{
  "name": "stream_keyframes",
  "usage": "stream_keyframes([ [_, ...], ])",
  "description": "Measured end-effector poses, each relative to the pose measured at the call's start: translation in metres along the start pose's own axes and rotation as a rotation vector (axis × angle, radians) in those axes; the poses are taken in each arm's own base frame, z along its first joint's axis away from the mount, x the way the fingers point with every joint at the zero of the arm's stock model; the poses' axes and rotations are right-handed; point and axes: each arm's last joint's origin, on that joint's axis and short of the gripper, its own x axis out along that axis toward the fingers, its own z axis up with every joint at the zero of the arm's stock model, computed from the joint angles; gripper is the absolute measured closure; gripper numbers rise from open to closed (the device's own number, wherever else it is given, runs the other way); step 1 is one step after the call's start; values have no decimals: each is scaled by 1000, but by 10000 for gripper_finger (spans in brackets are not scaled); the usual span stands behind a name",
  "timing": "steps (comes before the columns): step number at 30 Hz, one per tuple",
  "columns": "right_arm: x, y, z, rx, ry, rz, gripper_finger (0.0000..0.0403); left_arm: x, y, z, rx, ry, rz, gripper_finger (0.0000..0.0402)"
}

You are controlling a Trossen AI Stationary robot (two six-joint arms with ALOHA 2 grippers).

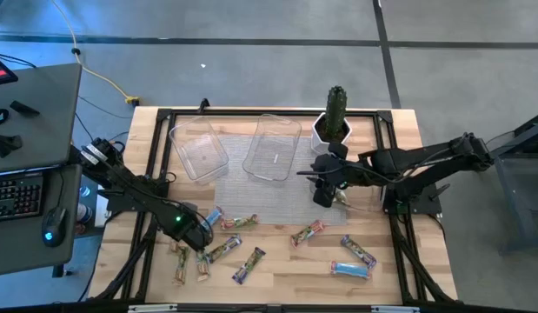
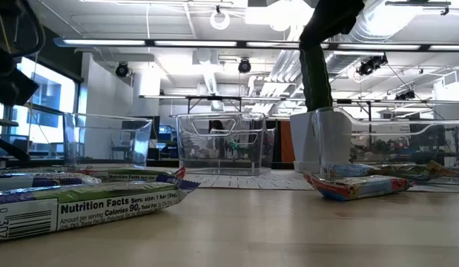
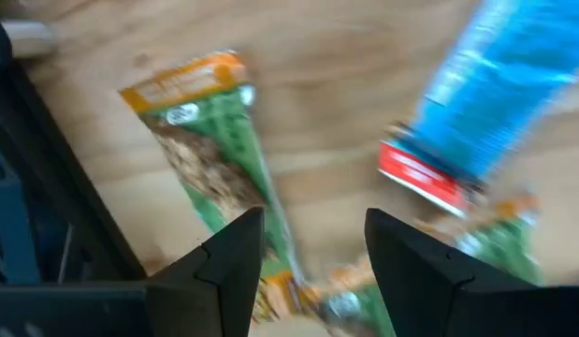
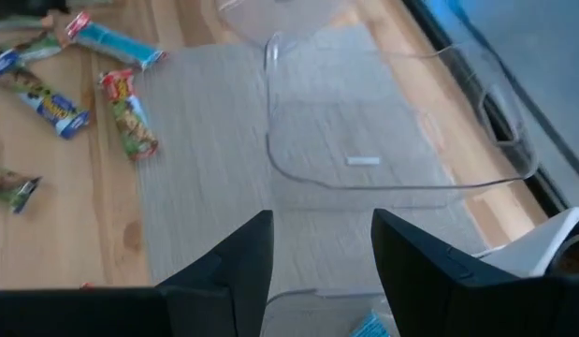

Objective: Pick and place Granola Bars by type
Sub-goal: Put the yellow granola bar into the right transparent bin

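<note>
The fingers of the left gripper (image 3: 308,248) are spread apart and grasp nothing; they are held low over a green-wrapped bar (image 3: 224,178), with a light blue bar (image 3: 495,103) just beside it. In the high view the left gripper (image 1: 199,236) is placed at about 8 o'clock on the table (image 1: 399,278), above the cluster of bars there.

The fingers of the right gripper (image 4: 317,257) are likewise parted and empty. The right gripper (image 1: 325,184) is held at about 2 o'clock, over the grey mat (image 1: 269,202), beside the middle clear tray (image 1: 273,148) and near the white pot with the plant (image 1: 334,129).

The sorting is judged to be under way. Of the three clear trays, the left and middle ones appear empty, and bars are seen inside the right one. The other granola bars (image 1: 242,254) are scattered loosely along the table's edge from 8 o'clock to 4 o'clock, several types mixed together. Every bar outside the trays is still to be lifted and grouped by wrapper; a pick by the left arm is thought to be the step in hand.
</note>
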Motion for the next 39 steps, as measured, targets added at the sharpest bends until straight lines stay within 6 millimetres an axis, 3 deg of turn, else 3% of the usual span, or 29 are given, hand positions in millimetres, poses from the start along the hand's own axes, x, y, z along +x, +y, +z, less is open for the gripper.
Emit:
stream_keyframes([
  [6, 0, 0, 2, 5, -20, -6, 237, -20, -6, -5, 21, -10, -8, 220],
  [12, 0, 1, 2, 4, -11, 19, 237, -20, 6, -7, 7, -25, 105, 220],
  [25, 0, 1, 1, 9, -9, 18, 237, 9, 26, -36, -96, -112, 38, 220],
  [34, 0, 1, 1, 11, -5, 29, 237, 30, 36, -36, -127, -117, -2, 220],
  [39, 9, 8, -6, -110, -8, 170, 237, 33, 36, -35, -105, -121, -15, 248],
])
